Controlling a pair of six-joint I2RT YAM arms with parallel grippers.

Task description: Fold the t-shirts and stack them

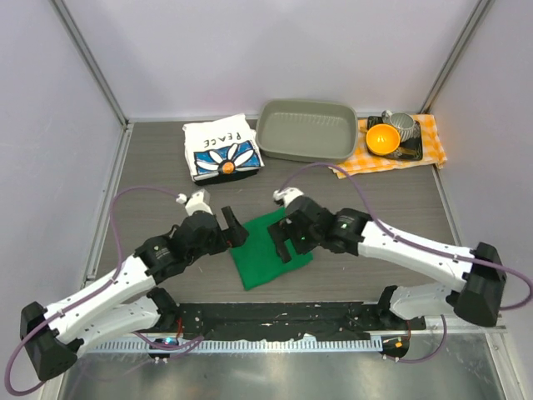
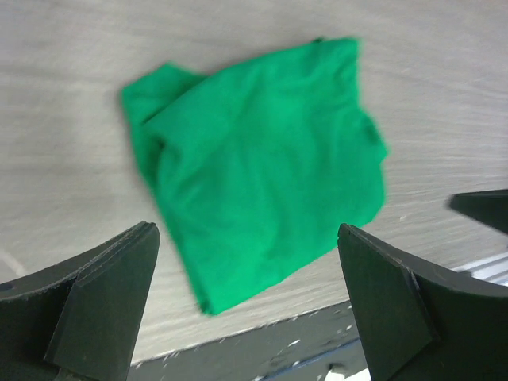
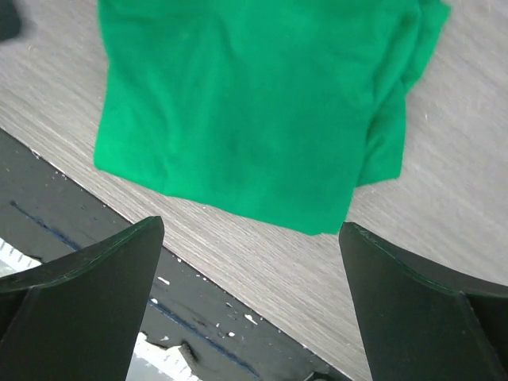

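Since the folded bright green cloth t-shirt (image 1: 265,265) lies flat on the grey wood-grain table (image 1: 150,175), near its front edge and right between the two arms, either arm could reach it. The left tool (image 1: 236,229) hangs over its left corner and the right tool (image 1: 283,240) over its far right part, both with jaws spread wide and gripping nothing. The folded piece is close to square and sits turned, its slightly longer axis running, as I judge it, from near-left to far-right. The folded white t-shirt printed "PEACE" with a daisy (image 1: 221,150) lies well apart, farther back and to the left, so stacking probably means carrying the green one that way; the left arm is nearer.
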